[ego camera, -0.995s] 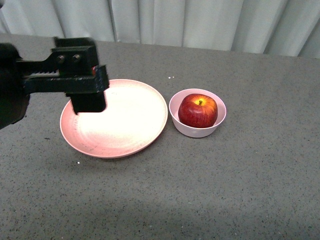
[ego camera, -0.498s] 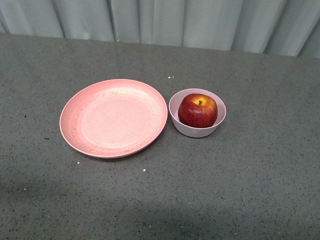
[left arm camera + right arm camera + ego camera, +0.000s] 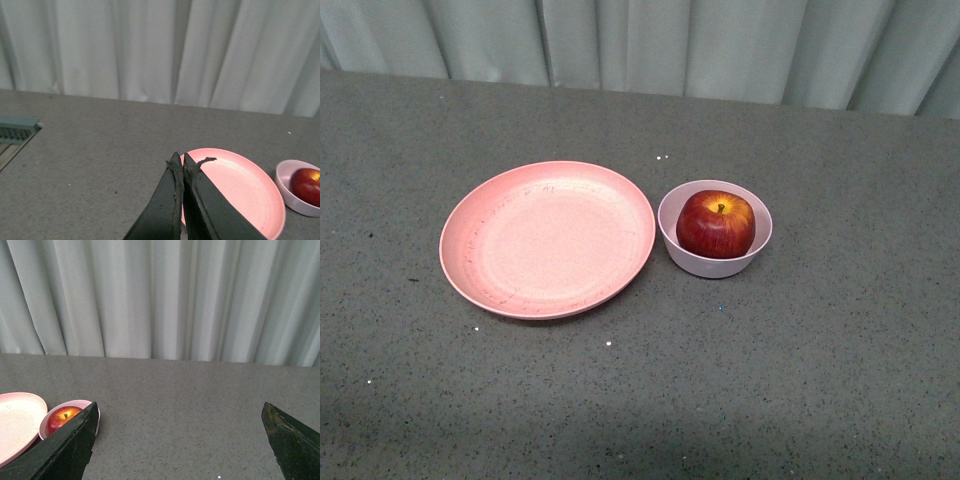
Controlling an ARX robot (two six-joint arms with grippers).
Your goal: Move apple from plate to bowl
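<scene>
Apple sits in the bowl, stem up, yellow patch around the stem. Bowl is on the grey speckled table, just right of the plate, rims near each other but apart. Plate holds nothing, shows faint dark scuffs on its surface. Pale curtain hangs along the far table edge.

Front view shows no arm.

Left wrist view: left gripper has its jaws pressed together, nothing between them, raised above the table on the near-left side of the plate. Plate and bowl with apple both visible past the tips. A grey-green slatted object lies at the table's far left; can't tell what it is.

Right wrist view: right gripper has its jaws spread wide, nothing held, off to the right of the bowl, well apart from it. Apple in bowl seen beside one jaw, plate edge next to it.
</scene>
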